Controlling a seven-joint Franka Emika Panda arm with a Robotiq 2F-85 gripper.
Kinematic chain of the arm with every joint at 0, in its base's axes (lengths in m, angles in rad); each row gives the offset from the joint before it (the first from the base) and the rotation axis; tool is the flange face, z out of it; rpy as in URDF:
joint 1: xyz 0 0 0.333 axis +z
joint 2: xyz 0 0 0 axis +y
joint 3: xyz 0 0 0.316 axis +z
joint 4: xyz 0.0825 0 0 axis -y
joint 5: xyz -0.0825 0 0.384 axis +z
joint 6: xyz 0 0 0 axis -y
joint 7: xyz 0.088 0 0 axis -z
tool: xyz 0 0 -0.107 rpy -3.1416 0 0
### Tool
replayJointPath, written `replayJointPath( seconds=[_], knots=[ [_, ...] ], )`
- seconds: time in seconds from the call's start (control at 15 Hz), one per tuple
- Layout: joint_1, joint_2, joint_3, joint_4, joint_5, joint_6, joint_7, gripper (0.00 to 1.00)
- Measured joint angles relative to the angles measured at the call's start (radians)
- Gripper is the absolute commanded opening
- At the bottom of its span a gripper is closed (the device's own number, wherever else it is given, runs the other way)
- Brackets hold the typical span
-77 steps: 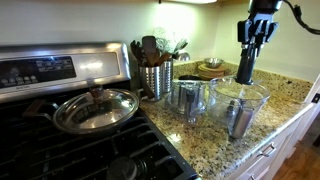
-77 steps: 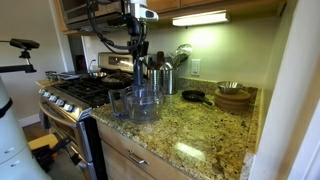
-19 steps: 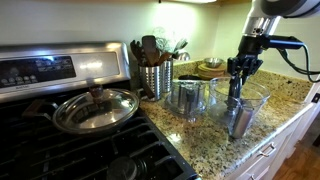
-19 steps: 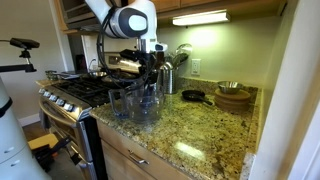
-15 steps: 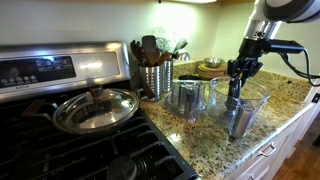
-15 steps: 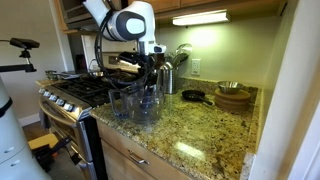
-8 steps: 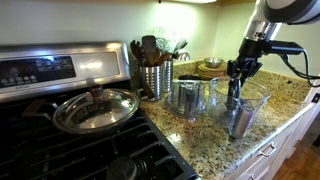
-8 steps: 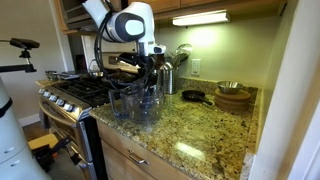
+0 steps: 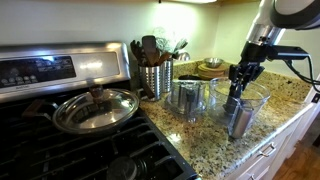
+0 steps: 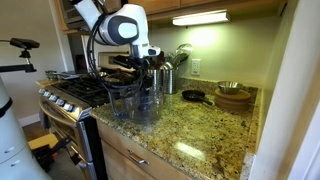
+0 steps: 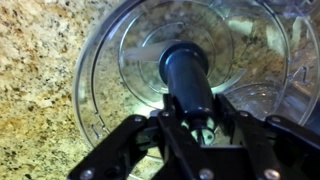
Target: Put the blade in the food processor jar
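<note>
Exterior view. The gripper point(image 9: 240, 76) hangs straight down over the food processor jar point(image 9: 258, 100), which stands on the granite counter point(image 9: 200, 142). A smaller clear container point(image 9: 187, 97) sits just beside the jar at its 9 o'clock. The blade point(image 9: 236, 98) is upright, with its lower part already inside the clear wall. The vertical hold makes sense, since the spindle has to drop down the bowl's axis.

Exterior view, opposite angle. The gripper point(image 10: 150, 72) is over the jar point(image 10: 135, 105). The blade cannot be made out here against the clutter.

Wrist view. The gripper point(image 11: 190, 122) enters from 6 o'clock. The fingers point(image 11: 165, 125) are drawn in narrow on either side of the blade's point(image 11: 185, 72) upper end and appear to touch it, so I read it as gripped. The shaft runs toward 12 o'clock and ends over the jar's point(image 11: 95, 70) centre hub, inside the concentric rings.

Judgement: this is the seating step, nearly complete. Whether the blade's foot has reached the hub is hidden. Letting go before it seats risks it tipping against the wall.
</note>
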Motion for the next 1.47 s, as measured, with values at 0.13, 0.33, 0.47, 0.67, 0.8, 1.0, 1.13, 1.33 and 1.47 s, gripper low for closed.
replayJointPath(
  seconds=[0.13, 0.33, 0.47, 0.67, 0.8, 1.0, 1.13, 1.33, 1.47],
  knots=[
    [0.0, -0.002, 0.007, -0.025, -0.005, 0.055, 0.004, 0.19],
    [0.0, -0.003, 0.011, -0.045, -0.03, 0.113, 0.02, 0.69],
    [0.0, -0.002, 0.013, -0.048, -0.061, 0.121, 0.048, 0.76],
    [-0.003, -0.003, 0.014, -0.05, -0.101, 0.119, 0.075, 0.95],
    [-0.005, -0.014, 0.014, -0.05, -0.113, 0.115, 0.081, 1.0],
    [-0.006, -0.062, 0.014, -0.045, -0.115, 0.058, 0.084, 1.0],
    [-0.006, -0.112, 0.014, -0.031, -0.115, -0.028, 0.083, 1.0],
    [-0.006, -0.181, 0.013, 0.009, -0.115, -0.184, 0.074, 1.0],
    [-0.006, -0.212, 0.013, 0.043, -0.114, -0.276, 0.068, 1.0]
  ],
)
